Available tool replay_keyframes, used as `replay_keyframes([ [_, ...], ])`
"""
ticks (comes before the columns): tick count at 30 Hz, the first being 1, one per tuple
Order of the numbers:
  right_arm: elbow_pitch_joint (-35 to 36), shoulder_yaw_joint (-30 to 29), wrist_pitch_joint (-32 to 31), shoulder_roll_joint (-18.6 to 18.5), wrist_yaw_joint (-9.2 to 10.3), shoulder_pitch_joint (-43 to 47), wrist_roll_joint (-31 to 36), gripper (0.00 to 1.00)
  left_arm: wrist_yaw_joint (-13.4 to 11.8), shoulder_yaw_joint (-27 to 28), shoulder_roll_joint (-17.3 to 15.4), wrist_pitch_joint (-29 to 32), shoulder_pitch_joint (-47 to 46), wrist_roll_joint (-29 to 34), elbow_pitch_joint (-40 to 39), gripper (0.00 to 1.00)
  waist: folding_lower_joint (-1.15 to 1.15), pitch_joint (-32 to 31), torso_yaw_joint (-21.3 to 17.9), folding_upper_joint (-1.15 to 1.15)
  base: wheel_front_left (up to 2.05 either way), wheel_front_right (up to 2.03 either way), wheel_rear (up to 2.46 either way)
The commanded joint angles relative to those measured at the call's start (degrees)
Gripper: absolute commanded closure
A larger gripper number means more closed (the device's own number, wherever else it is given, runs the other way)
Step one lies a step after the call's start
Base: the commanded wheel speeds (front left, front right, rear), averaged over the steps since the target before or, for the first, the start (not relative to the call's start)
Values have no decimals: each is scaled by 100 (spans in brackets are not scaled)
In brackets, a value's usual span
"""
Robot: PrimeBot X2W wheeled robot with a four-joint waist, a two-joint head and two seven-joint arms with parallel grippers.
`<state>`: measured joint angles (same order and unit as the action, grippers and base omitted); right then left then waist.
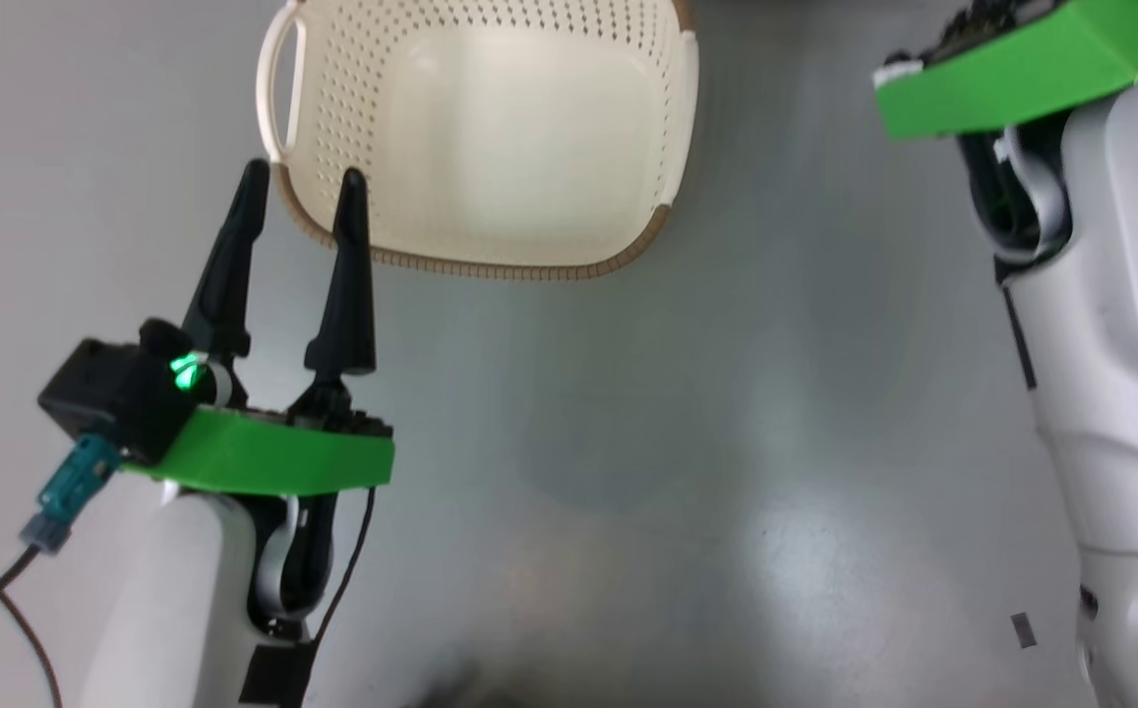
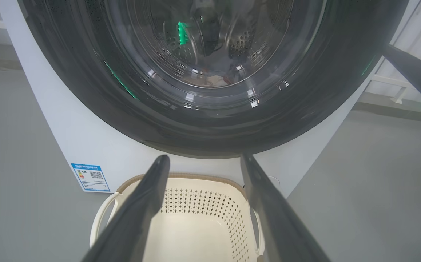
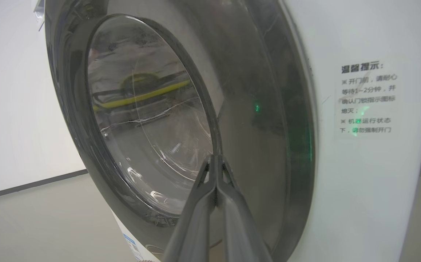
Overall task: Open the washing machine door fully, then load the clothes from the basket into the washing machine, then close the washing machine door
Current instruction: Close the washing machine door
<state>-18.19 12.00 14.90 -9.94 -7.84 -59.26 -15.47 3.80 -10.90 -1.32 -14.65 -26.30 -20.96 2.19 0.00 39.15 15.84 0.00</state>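
Our left gripper point(image 1: 304, 175), fingers spread, hovers at the near rim of the basket point(image 1: 529, 267), set on the floor point(image 1: 628, 442) just before the washing machine point(image 2: 86, 145). Our right gripper point(image 3: 214, 158), fingers pressed together, points at the closed washing machine door point(image 3: 257, 153).

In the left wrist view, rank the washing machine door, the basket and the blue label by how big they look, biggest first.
Largest: the washing machine door, spanning nearly the whole width.
Next: the basket, cut off at the bottom edge.
Smallest: the blue label.
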Motion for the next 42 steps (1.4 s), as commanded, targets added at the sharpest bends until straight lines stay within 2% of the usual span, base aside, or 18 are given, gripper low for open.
replay_keyframes([
  [1,182,143,9,167,35,334,-176,100,7,270,-155,-35,257,107,-124,0,0,-233,-130,0,0,0,0],
  [10,328,420,10,22,35,966,-370,100,104,608,-155,-35,549,356,-136,0,0,-614,-328,0,0,0,0],
  [21,418,489,10,2,35,1691,-521,100,158,897,-155,-35,944,492,-160,0,0,-1188,-555,0,0,0,0],
  [42,589,-35,10,55,35,3114,-515,100,245,1552,-155,-35,1899,794,-151,0,0,-2308,-1157,0,0,0,0],
])
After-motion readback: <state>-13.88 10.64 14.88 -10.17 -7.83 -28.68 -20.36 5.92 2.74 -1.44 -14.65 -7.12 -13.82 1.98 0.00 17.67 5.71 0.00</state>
